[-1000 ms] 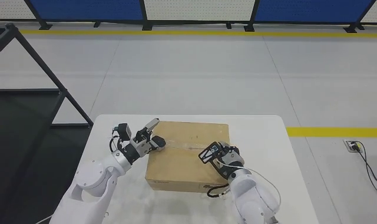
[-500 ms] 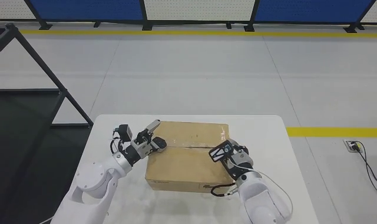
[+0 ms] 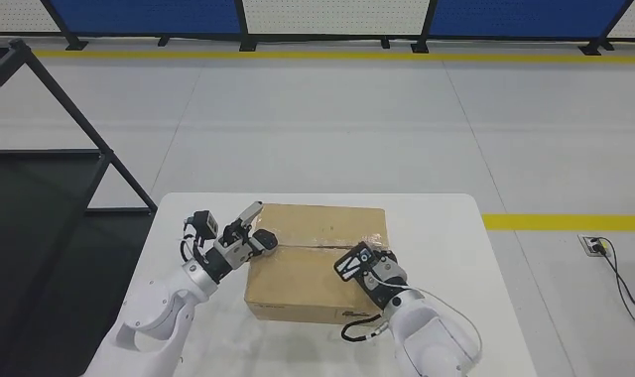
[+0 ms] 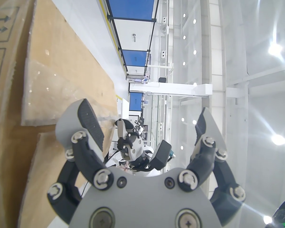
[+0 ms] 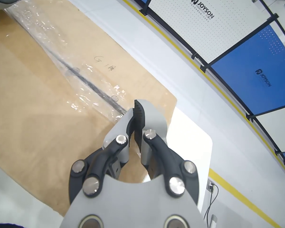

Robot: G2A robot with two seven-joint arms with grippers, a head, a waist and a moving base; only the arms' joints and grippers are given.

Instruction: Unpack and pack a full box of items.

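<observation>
The sealed cardboard box (image 3: 316, 263) lies on the white worktop (image 3: 446, 228), beneath both end effectors. The left end effector (image 3: 258, 226) is released at one end of the taped seam (image 5: 61, 48). The right end effector (image 5: 139, 112) is clenched above the other end.

Plain brown cardboard box (image 3: 308, 278), glossy clear tape (image 5: 61, 55) glinting down its seam, on a white tabletop (image 3: 446, 238). The left hand (image 4: 144, 115) and right hand (image 5: 139, 110) are both silver-grey, with black links and black ribbed pads. Behind, the floor (image 3: 327, 129) is pale grey with yellow stripes, and the panels (image 3: 149, 5) are blue and dotted white.
</observation>
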